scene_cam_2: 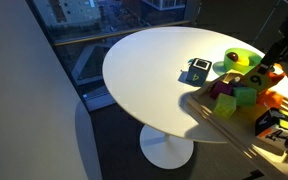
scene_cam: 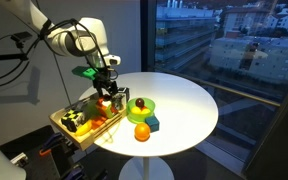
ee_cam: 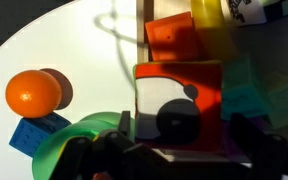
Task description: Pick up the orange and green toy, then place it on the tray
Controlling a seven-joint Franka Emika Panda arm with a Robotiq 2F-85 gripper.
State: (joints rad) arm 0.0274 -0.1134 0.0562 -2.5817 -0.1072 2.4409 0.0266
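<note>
The orange and green toy (ee_cam: 179,100) is hard, light plastic, I think, smooth and a little slippery, so its flat sides are the best place to hold. The gripper (scene_cam: 108,92) is open above it, toy between the dark, blurred fingers. The gripper hangs over the tray (scene_cam: 64,128) at the table (scene_cam: 184,100) edge nearest the robot.

The side of the round table (scene_cam: 189,100) away from the tray (scene_cam_2: 222,126) is lying bare, giving wide room to pass. Toys (scene_cam_2: 246,96) are crowding the tray, leaving few gaps. Just beside it, a green dish (scene_cam: 141,105), an orange ball (scene_cam: 142,132) and a blue block (scene_cam: 153,122) are clustering, narrowing that approach.
</note>
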